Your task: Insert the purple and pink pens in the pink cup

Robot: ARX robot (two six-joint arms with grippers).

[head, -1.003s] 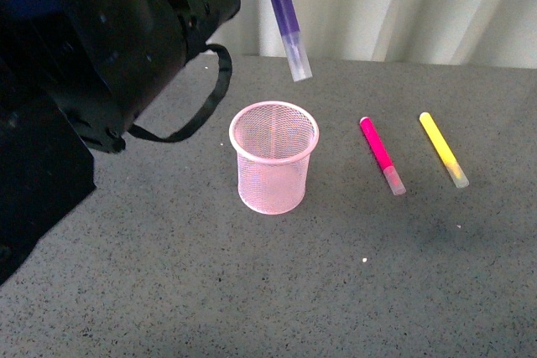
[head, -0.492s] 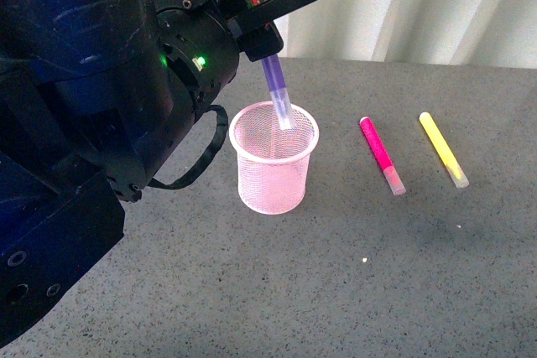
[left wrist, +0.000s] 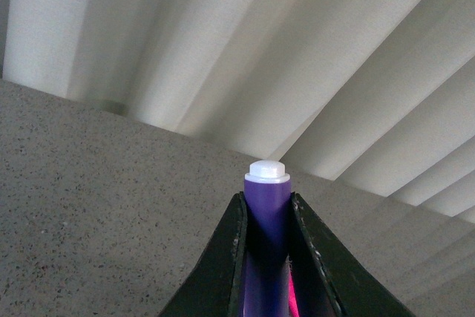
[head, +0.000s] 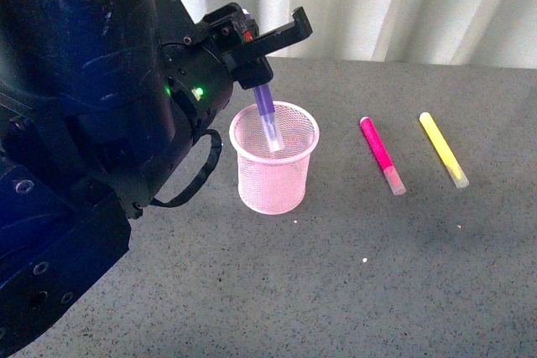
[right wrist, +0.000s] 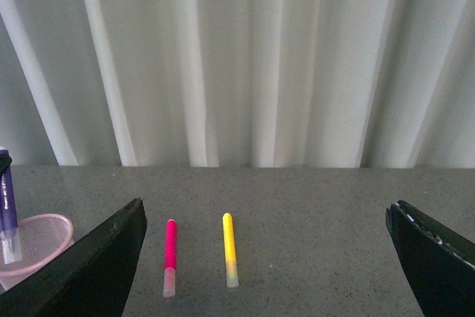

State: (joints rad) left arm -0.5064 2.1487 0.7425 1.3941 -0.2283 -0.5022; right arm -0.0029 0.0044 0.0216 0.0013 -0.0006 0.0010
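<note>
My left gripper (head: 256, 73) is shut on the purple pen (head: 265, 111) and holds it nearly upright over the pink cup (head: 273, 157). The pen's clear cap end dips inside the cup's rim. In the left wrist view the purple pen (left wrist: 267, 217) sits clamped between the black fingers (left wrist: 226, 257), white end up. The pink pen (head: 379, 153) lies flat on the grey table to the right of the cup, also in the right wrist view (right wrist: 171, 254). My right gripper (right wrist: 263, 257) is open and empty, back from the pens; its wrist view shows the cup (right wrist: 33, 239) with the purple pen (right wrist: 7, 213).
A yellow pen (head: 443, 149) lies right of the pink pen, roughly parallel to it, and shows in the right wrist view (right wrist: 230, 246). White curtains (head: 403, 6) hang behind the table's far edge. The left arm's dark body (head: 84, 140) fills the left side.
My left gripper has come down with the purple pen from above and behind the cup. The pen's cap end went from clear of the rim to inside the cup. The pink and yellow pens have not moved.
</note>
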